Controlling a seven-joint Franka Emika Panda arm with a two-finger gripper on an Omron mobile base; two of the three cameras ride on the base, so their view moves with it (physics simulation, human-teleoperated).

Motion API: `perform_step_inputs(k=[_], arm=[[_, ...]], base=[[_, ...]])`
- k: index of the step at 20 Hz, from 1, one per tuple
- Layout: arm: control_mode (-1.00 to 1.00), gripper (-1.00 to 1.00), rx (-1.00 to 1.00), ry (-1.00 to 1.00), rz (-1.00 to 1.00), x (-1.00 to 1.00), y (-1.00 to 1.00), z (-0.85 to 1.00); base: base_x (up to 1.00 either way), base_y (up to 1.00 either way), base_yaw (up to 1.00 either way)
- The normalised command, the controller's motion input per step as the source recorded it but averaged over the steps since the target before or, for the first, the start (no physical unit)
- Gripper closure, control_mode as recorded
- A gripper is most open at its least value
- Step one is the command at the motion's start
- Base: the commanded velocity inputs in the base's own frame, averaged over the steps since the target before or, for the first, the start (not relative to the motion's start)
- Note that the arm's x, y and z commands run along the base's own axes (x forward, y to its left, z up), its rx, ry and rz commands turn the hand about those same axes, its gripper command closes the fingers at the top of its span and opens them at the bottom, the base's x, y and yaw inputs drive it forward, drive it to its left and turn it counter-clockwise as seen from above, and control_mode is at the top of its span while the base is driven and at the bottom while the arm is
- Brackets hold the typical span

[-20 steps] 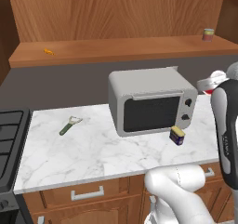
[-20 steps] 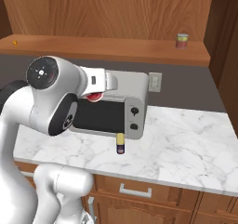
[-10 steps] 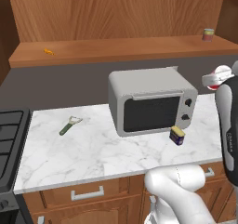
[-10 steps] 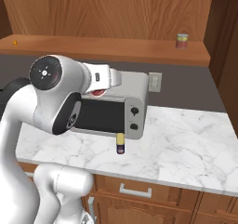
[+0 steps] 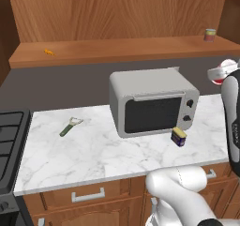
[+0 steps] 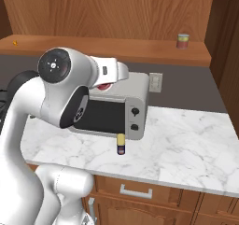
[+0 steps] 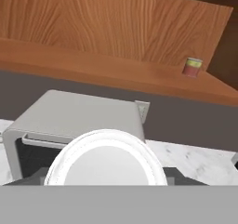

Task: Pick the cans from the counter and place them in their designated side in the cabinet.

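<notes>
**A:** What does the gripper (image 7: 108,183) have?

**B:** It is closed around the red cylindrical can with a white rim (image 7: 106,160). In the hand view the can's pale round end sits low and centre, with the dark finger tips (image 7: 179,176) flanking it. From the left base view the red can (image 5: 220,73) shows at the right edge, lifted well above the counter; from the right base view a bit of red (image 6: 104,86) peeks out under the white hand, in front of the microwave's top.

**A:** And the other can?

**B:** The squat dark blue can with a yellow label and top (image 5: 178,137) stands on the white grey-veined marble counter (image 5: 93,150), close to its front edge, just in front of the grey box-shaped microwave (image 5: 152,101) near its knob side. The label carries print, but it is too small to read.

**A:** Anything else on the counter?

**B:** A green-handled peeler (image 5: 69,126) lies toward the left end, well apart from the microwave, near the black stove (image 5: 10,147).

**A:** Farther back?

**B:** The long brown wood-grain open cabinet shelf (image 5: 122,47) runs above the microwave. A reddish can with a pale yellow-green band (image 5: 210,35) near its top stands upright near its right end; no lettering is legible on it. A small orange object (image 5: 48,52) lies near the left end.
</notes>
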Motion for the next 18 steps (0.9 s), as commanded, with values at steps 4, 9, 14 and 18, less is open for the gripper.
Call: perform_step_inputs(k=[4, 9, 14, 18], arm=[[-1.00, 1.00, 0.00, -0.02, 0.00, 0.14, -0.06, 0.15], [-1.00, 1.00, 0.00, -0.04, 0.00, 0.14, -0.03, 0.16], [-1.00, 1.00, 0.00, -0.05, 0.00, 0.12, -0.03, 0.19], [-1.00, 1.00, 0.00, -0.04, 0.00, 0.13, -0.04, 0.13]], base=[[0.00, 0.00, 0.00], [0.00, 0.00, 0.00], [0.00, 0.00, 0.00], [0.00, 0.00, 0.00]])
